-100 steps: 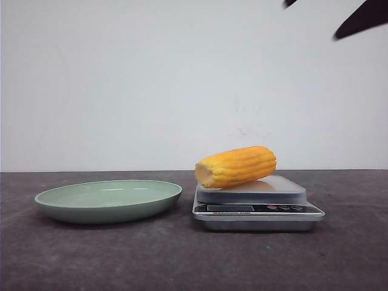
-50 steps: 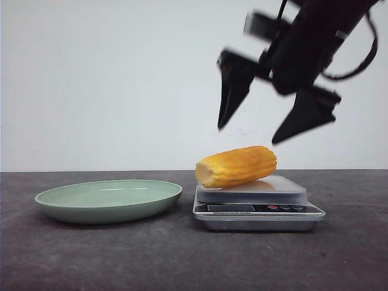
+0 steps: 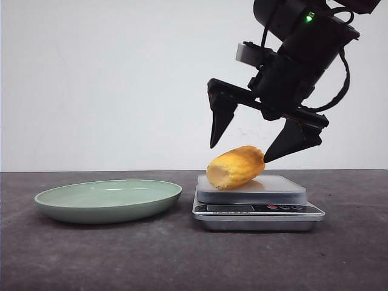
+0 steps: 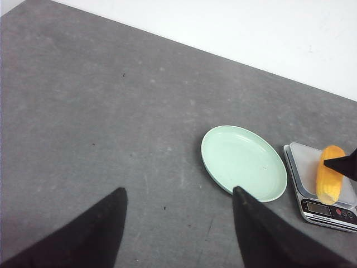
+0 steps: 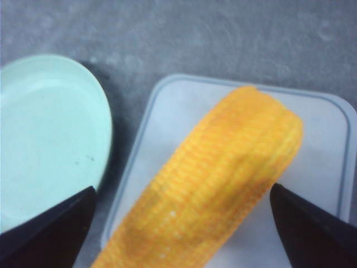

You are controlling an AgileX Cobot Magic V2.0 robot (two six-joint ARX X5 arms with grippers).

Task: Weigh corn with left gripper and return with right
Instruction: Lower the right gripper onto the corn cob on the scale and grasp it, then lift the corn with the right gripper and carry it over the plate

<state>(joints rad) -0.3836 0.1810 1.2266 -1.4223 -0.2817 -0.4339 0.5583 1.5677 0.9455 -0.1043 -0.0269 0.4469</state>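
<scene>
the left gripper (image 4: 178,223) hangs high over bare table, fingers spread wide and empty. right of it sits the green plate (image 3: 109,200) — then the scale (image 3: 257,203), with the corn (image 3: 236,167) lying on its platform. the right gripper (image 3: 242,151) straddles the corn from above, jaws wide open.

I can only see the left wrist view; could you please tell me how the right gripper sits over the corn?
Observer: In the front view the right gripper is open, its fingers straddling the corn without closing on it.
Operator: Is the corn flat on the scale?
Observer: It lies on the scale, pale cut end toward the plate, far end raised a little.
Operator: And the left gripper?
Observer: The front view doesn't show it; its own wrist view shows it open over bare table.
</scene>
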